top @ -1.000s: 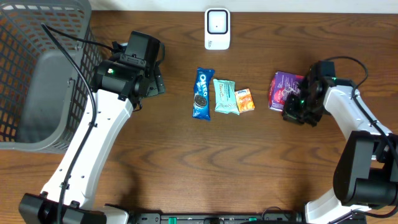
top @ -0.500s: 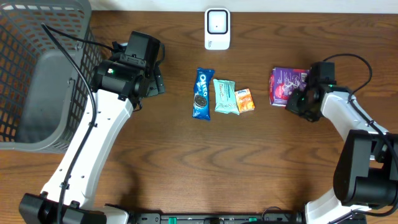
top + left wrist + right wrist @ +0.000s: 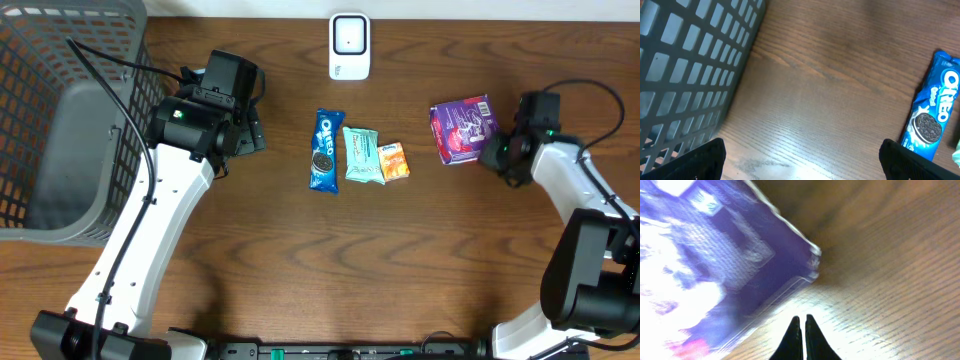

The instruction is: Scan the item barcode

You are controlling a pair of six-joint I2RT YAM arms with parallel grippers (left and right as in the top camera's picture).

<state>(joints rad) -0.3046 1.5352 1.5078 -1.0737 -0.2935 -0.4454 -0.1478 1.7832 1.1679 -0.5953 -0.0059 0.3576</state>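
Two sets of jaws noted: right jaws pressed together, empty, parked just beside purple cardboard box [image 3: 464, 128] laid on wooden surface [image 3: 400, 260]; left jaws spread wide, nothing held.

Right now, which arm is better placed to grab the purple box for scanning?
Right. The right gripper sits just beside the purple box, though its jaws are shut and must open first. The left gripper is open but far off by the basket, nearer the Oreo pack.
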